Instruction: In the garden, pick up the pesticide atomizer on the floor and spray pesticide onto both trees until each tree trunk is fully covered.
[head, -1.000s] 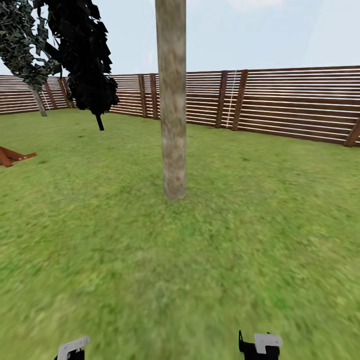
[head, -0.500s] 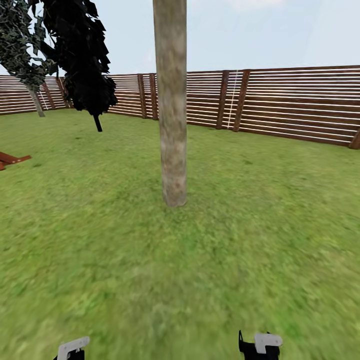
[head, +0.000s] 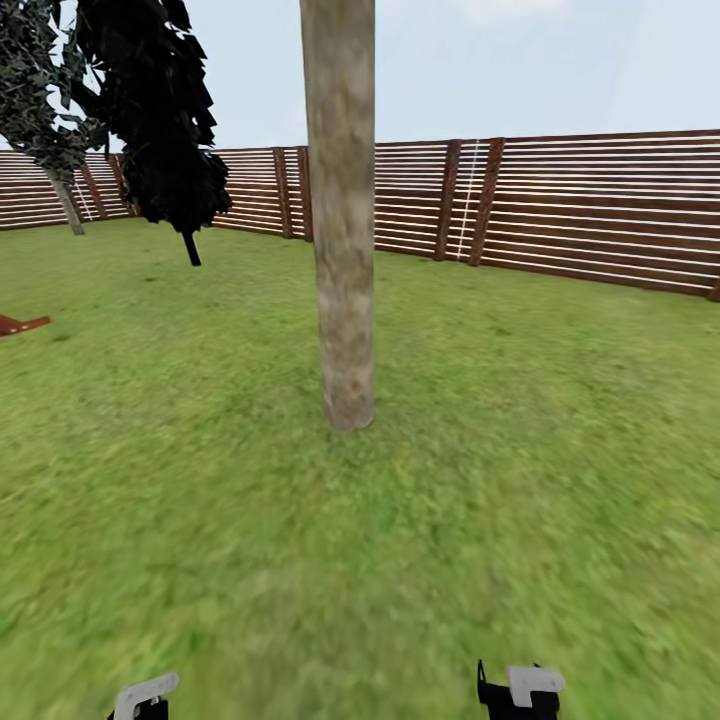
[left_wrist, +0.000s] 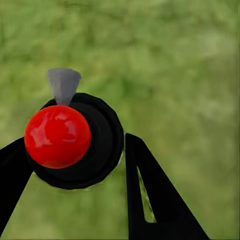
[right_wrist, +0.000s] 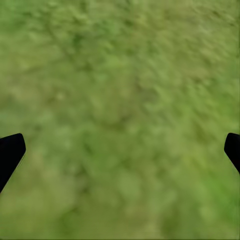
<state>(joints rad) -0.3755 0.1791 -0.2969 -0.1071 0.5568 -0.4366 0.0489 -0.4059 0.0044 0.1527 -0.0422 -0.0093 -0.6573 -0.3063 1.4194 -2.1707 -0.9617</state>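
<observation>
A tree trunk (head: 342, 230), straight, bare and mottled grey-brown, rises from the lawn straight ahead of me in the head view. A second tree (head: 45, 110) with dark green leaves stands far back at the left by the fence. In the left wrist view the pesticide atomizer (left_wrist: 75, 140), a black round body with a red ball and a grey nozzle, sits between the black fingers (left_wrist: 155, 200) of my left gripper (left_wrist: 75, 155), which is shut on it. My right gripper (right_wrist: 120, 150) is open over bare grass, its fingertips (right_wrist: 10, 152) at the picture's edges.
A black cone-shaped tree (head: 160, 120) stands back left. A reddish-brown slat fence (head: 560, 205) rings the lawn (head: 500, 480). A red-brown wooden piece (head: 18, 324) lies at the left edge. Open grass lies between me and the trunk.
The whole head view has shifted: the trunk looms larger and its base sits lower, so the camera has come closer. Both arms hold the same pose.
</observation>
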